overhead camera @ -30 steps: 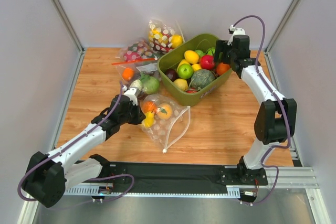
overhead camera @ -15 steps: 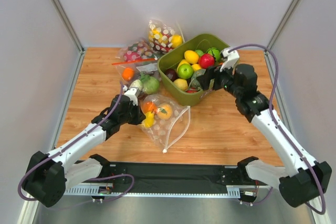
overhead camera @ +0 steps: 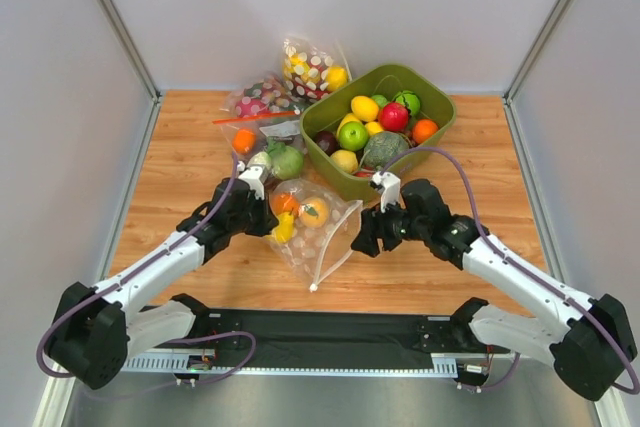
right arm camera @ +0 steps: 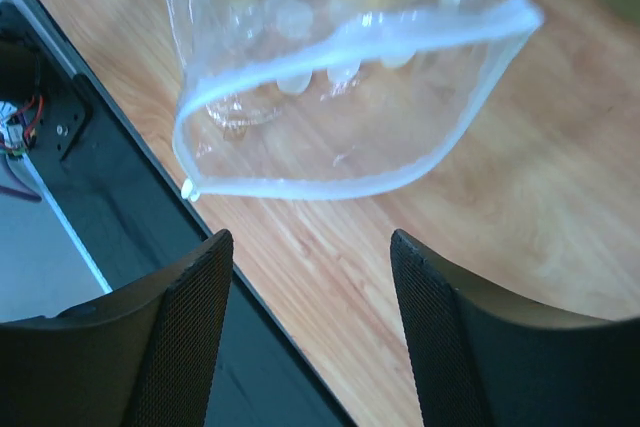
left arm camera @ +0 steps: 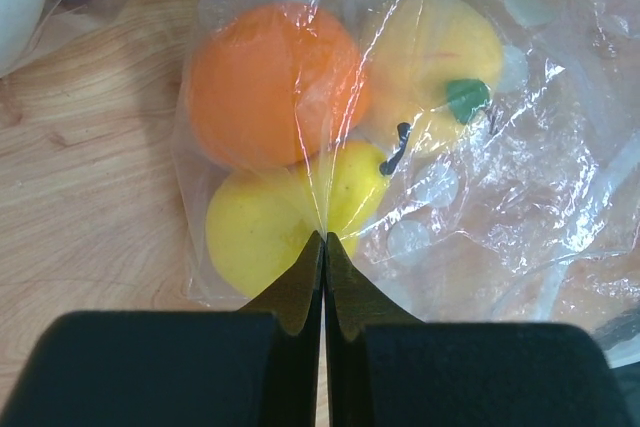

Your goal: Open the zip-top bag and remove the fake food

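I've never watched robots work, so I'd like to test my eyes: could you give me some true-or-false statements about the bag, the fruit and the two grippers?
1. The left gripper pinches the bag. True.
2. The bag's mouth is zipped shut. False: it gapes open.
3. The right gripper holds a fruit. False: its jaws are open and empty, just in front of the bag's mouth.
4. The fruit lies inside the bag. True.
5. The green bin is empty. False: it is heaped full.
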### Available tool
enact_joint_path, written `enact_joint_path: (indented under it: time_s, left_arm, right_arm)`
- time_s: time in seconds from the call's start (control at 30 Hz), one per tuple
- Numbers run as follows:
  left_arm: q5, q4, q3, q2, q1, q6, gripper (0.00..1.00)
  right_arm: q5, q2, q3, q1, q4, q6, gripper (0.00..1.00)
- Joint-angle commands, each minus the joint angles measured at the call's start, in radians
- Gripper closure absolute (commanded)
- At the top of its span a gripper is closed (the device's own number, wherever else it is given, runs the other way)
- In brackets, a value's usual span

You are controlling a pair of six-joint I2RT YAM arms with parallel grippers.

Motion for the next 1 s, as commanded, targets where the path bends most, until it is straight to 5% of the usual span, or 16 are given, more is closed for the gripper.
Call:
enact_joint_path:
  time_s: [0.0, 0.27, 0.5, 0.97]
  left_arm:
    - [0.023, 0.019, 0.056, 0.01, 0.004, 0.024, 1.0]
    - [0.052, 0.027, 0.059, 0.033, 0.004, 0.034, 1.0]
    - [0.075, 0.019, 0.07, 0.061, 0.004, 0.047, 1.0]
    - [0.211, 0.034, 0.071, 0.092, 0.004, 0.054, 1.0]
  right_arm:
    - [-0.025, 0.006, -0.046, 0.026, 0.083, 0.058, 0.35]
    - [-0.016, 0.16, -0.092, 0.118, 0.36, 0.077, 0.35]
    - [0.146, 0.289, -0.11, 0.218, 0.565, 0.051, 0.31]
    - [0.372, 0.49, -0.133, 0.23, 0.946, -0.049, 0.22]
